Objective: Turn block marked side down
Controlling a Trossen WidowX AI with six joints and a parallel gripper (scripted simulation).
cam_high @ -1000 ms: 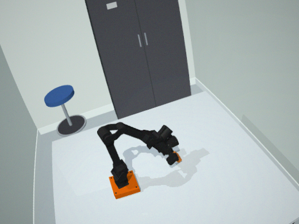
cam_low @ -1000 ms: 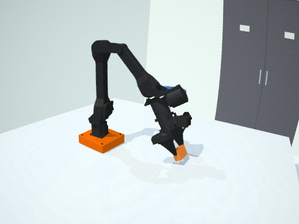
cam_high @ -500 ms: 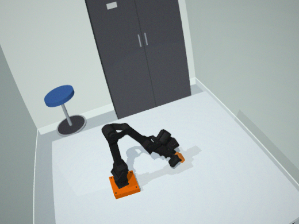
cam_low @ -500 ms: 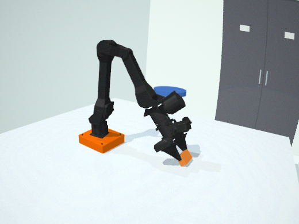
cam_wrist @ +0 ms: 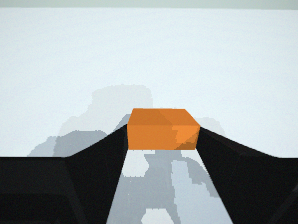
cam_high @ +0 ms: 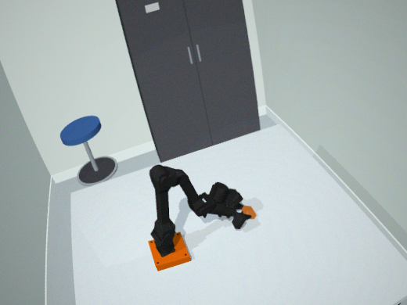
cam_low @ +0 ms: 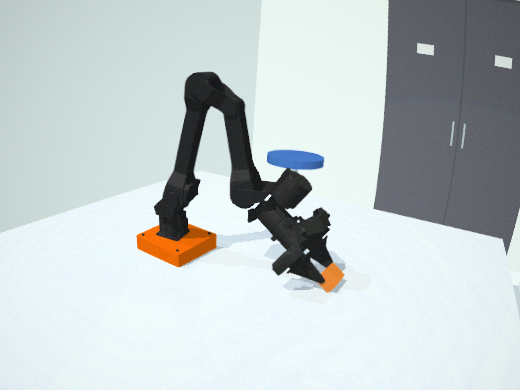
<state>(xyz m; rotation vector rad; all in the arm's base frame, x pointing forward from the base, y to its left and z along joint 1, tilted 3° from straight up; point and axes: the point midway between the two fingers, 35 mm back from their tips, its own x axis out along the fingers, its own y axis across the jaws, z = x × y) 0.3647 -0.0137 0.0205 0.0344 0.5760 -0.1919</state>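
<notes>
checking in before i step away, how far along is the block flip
Done: the gripper is shut on the orange block, which sits squarely between the jaws in the wrist view.
In hand: the block is tilted, low over the table; whether a corner touches cannot be told.
Left: finish the turn, set it flat, release. No marking shows on the visible faces.

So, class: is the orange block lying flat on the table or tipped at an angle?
Tipped. In the exterior view the orange block slants between the fingers of the closed gripper, low over the table; whether it touches, cannot tell.
</notes>
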